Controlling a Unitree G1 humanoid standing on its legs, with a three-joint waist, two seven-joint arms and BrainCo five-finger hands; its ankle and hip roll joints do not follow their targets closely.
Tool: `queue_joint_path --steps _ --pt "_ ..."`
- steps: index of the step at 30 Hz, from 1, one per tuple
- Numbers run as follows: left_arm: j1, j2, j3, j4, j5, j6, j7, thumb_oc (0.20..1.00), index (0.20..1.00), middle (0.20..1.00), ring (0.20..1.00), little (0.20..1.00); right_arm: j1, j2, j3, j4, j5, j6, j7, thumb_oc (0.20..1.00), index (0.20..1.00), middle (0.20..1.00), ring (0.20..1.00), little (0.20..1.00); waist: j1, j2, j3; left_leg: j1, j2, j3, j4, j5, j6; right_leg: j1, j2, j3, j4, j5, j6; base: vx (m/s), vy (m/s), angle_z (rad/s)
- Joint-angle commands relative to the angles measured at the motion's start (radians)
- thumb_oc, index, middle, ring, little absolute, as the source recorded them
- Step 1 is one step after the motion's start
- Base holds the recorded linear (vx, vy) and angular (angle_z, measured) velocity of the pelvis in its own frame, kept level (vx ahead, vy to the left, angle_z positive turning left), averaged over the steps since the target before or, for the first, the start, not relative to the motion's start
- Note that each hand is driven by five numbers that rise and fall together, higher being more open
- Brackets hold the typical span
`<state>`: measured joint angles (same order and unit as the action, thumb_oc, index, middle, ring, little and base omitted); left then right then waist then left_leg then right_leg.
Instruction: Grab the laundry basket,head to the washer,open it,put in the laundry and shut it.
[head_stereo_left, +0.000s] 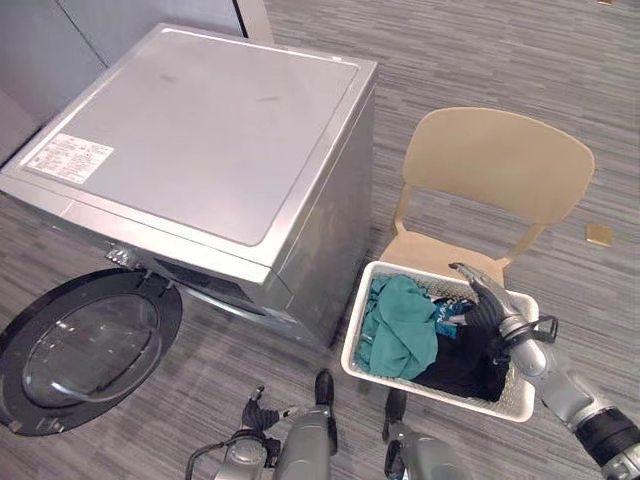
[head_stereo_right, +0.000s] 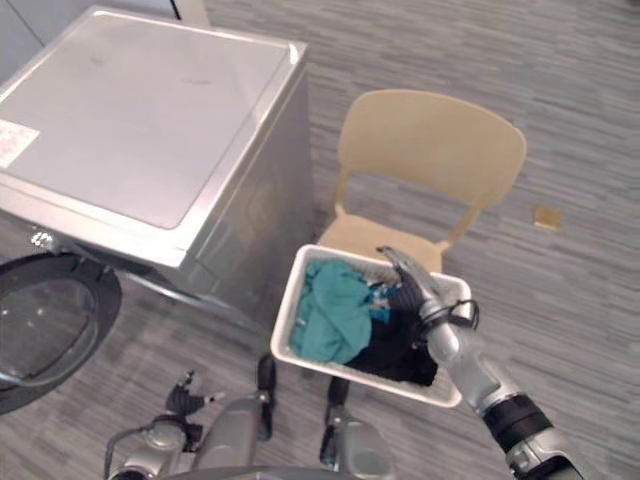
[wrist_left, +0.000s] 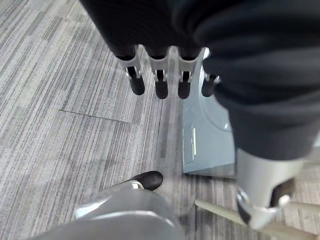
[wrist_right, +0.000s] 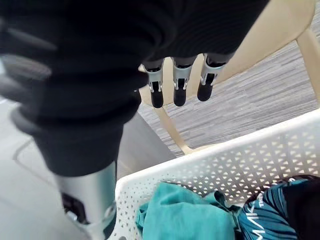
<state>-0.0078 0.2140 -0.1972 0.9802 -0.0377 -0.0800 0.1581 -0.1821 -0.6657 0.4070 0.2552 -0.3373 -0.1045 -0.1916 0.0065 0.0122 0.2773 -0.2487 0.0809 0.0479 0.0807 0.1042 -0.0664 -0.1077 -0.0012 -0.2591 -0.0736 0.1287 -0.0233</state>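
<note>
Laundry basket (head_stereo_left: 372, 352) (white, perforated walls) resting on the seat of a tan chair (head_stereo_left: 497, 165), just right of the washer (head_stereo_left: 210, 150). Inside: a teal garment (head_stereo_left: 400, 325) toward the washer side, dark clothes (head_stereo_left: 462, 368) beside it, a striped blue piece (wrist_right: 262, 218) between. Right hand (head_stereo_left: 484, 297) poised over the basket's contents, fingers (wrist_right: 180, 85) straight and relaxed, gripping nothing. Left hand (head_stereo_left: 260, 412) low beside the left leg, fingers (wrist_left: 159, 80) likewise loose and empty. Washer door (head_stereo_left: 85, 345) swung wide open at the front.
</note>
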Motion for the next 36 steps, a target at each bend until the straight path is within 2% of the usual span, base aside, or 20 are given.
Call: queue_joint_path --steps 1,9,16,19,22,24,25,26,30,36 --pt "-0.031 0.053 -0.014 -0.002 -0.014 -0.017 0.017 1.0 1.0 1.0 1.0 1.0 -0.074 -0.006 0.022 -0.009 -0.039 -0.011 -0.01 1.0 1.0 1.0 1.0 1.0 0.026 -0.042 0.031 0.038 -0.023 0.02 0.054 -0.118 -0.002 -0.049 -0.063 0.057 0.137 -0.146 0.118 -0.04 0.167 -0.06" --pt "-0.082 0.088 -0.034 -0.013 -0.038 -0.037 0.052 1.0 1.0 1.0 1.0 1.0 -0.255 0.054 0.115 0.186 -0.107 0.039 -0.077 1.0 1.0 1.0 1.0 1.0 0.058 -0.041 0.111 -0.029 -0.055 0.046 0.073 -0.12 0.032 -0.164 -0.102 0.091 0.196 -0.118 0.128 -0.07 0.132 -0.12" --pt "-0.129 0.091 -0.075 -0.018 -0.054 -0.049 0.072 1.0 1.0 1.0 1.0 1.0 -0.4 0.109 0.166 0.394 -0.118 0.087 -0.149 1.0 1.0 1.0 1.0 1.0 0.077 -0.036 0.161 -0.106 -0.079 0.043 0.063 -0.093 0.036 -0.241 -0.126 0.081 0.193 -0.087 0.139 -0.06 0.056 0.06" --pt "-0.145 0.097 -0.089 -0.041 -0.077 -0.06 0.089 1.0 1.0 1.0 1.0 1.0 -0.484 0.123 0.19 0.498 -0.127 0.118 -0.184 1.0 1.0 1.0 1.0 1.0 0.089 -0.028 0.186 -0.144 -0.089 0.04 0.064 -0.081 0.037 -0.275 -0.129 0.08 0.19 -0.075 0.142 -0.06 0.036 0.09" --pt "-0.188 0.1 -0.106 -0.044 -0.108 -0.069 0.101 1.0 1.0 1.0 1.0 1.0 -0.603 0.145 0.248 0.711 -0.177 0.172 -0.213 1.0 1.0 1.0 1.0 1.0 0.11 -0.008 0.213 -0.185 -0.1 0.03 0.049 -0.053 0.034 -0.314 -0.135 0.067 0.182 -0.061 0.146 -0.06 0.011 0.08" --pt "-0.195 0.101 -0.112 -0.046 -0.11 -0.07 0.106 1.0 1.0 1.0 1.0 1.0 -0.631 0.141 0.255 0.745 -0.178 0.18 -0.214 1.0 1.0 1.0 1.0 1.0 0.113 -0.001 0.215 -0.19 -0.102 0.027 0.04 -0.045 0.031 -0.319 -0.137 0.063 0.179 -0.058 0.148 -0.02 0.008 0.12" --pt "-0.202 0.1 -0.119 -0.046 -0.108 -0.07 0.109 1.0 1.0 1.0 1.0 1.0 -0.65 0.144 0.255 0.776 -0.176 0.187 -0.215 0.473 0.473 0.473 0.473 0.473 0.116 0.004 0.217 -0.194 -0.104 0.024 0.029 -0.037 0.03 -0.322 -0.139 0.06 0.175 -0.054 0.149 -0.03 0.009 0.13" --pt "-0.207 0.1 -0.123 -0.051 -0.108 -0.071 0.112 1.0 1.0 1.0 1.0 1.0 -0.672 0.135 0.254 0.793 -0.172 0.19 -0.224 0.2 0.2 0.2 0.2 0.2 0.117 0.008 0.217 -0.196 -0.106 0.022 0.018 -0.028 0.028 -0.326 -0.14 0.056 0.172 -0.05 0.151 -0.03 0.002 0.07" --pt "-0.196 0.089 -0.138 -0.076 -0.111 -0.078 0.113 1.0 1.0 1.0 1.0 1.0 -0.714 0.073 0.216 0.768 -0.112 0.176 -0.258 0.2 0.2 0.2 0.2 0.2 0.121 0.017 0.21 -0.184 -0.114 0.016 -0.03 -0.003 0.022 -0.322 -0.141 0.045 0.157 -0.04 0.159 0.0 0.006 0.11" --pt "-0.191 0.072 -0.141 -0.075 -0.119 -0.076 0.107 1.0 1.0 1.0 1.0 1.0 -0.738 0.005 0.157 0.641 -0.029 0.146 -0.304 0.2 0.2 0.2 0.2 0.2 0.115 0.009 0.193 -0.151 -0.113 0.013 -0.056 -0.002 0.019 -0.3 -0.14 0.043 0.144 -0.035 0.164 0.0 -0.006 0.06"
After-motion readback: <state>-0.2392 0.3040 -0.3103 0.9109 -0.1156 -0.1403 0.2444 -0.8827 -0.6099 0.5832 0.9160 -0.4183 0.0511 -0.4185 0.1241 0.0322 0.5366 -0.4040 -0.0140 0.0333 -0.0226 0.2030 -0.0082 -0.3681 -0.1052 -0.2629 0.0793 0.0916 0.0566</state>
